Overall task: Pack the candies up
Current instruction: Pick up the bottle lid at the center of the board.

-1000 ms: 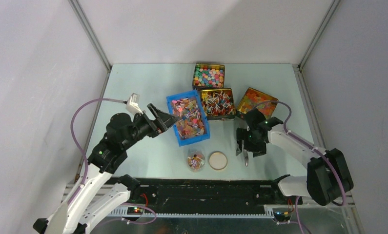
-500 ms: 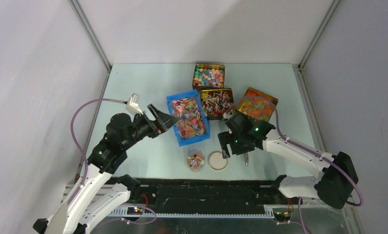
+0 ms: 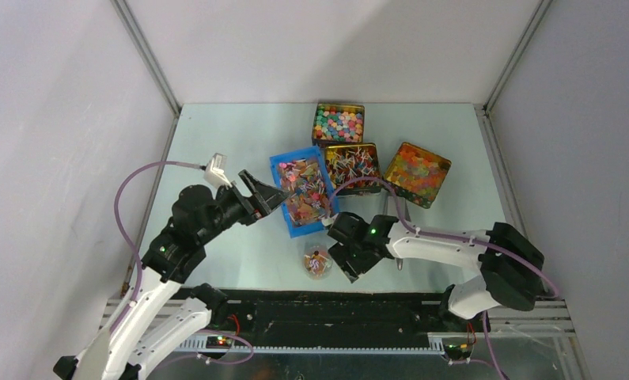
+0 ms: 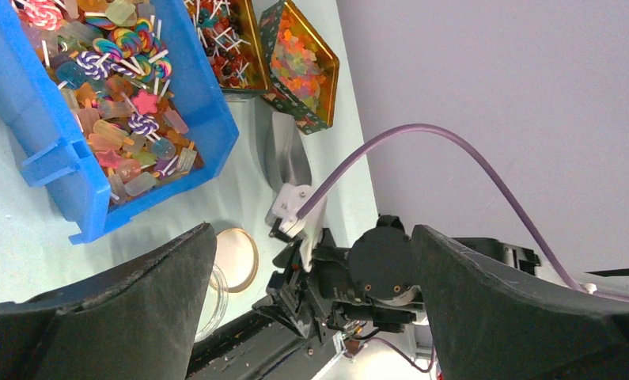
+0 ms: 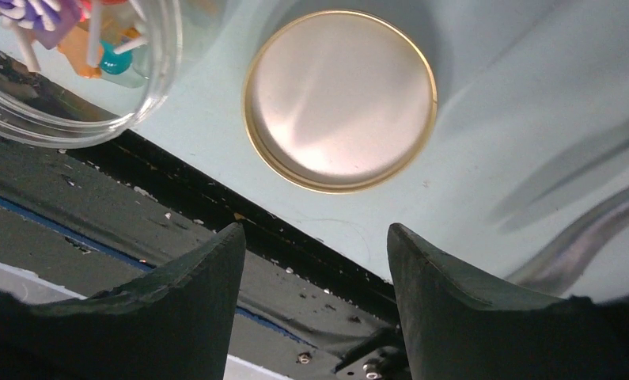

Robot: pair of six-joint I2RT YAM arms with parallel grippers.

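I read this as late in the job. The jar [image 5: 73, 111] stands at the near edge, just left of centre, with only a small handful of candies [image 5: 66, 36] in its bottom. Most of the candies [image 3: 307, 188] lie in the blue bin [image 4: 26, 119] just beyond it, so if the jar is meant to be full, most of the packing is left to do.

The jar is not yet closed. Its lid [image 5: 340, 100] lies flat on the table just right of it. My right gripper [image 5: 311, 237] hovers over that lid with its jaws parted and nothing between them, so capping looks like the step in hand.

My left gripper [image 3: 273, 198] hangs at the left wall of the bin, spread wide and empty. The metal scoop [image 4: 287, 154] lies on the table to the right, in neither gripper.
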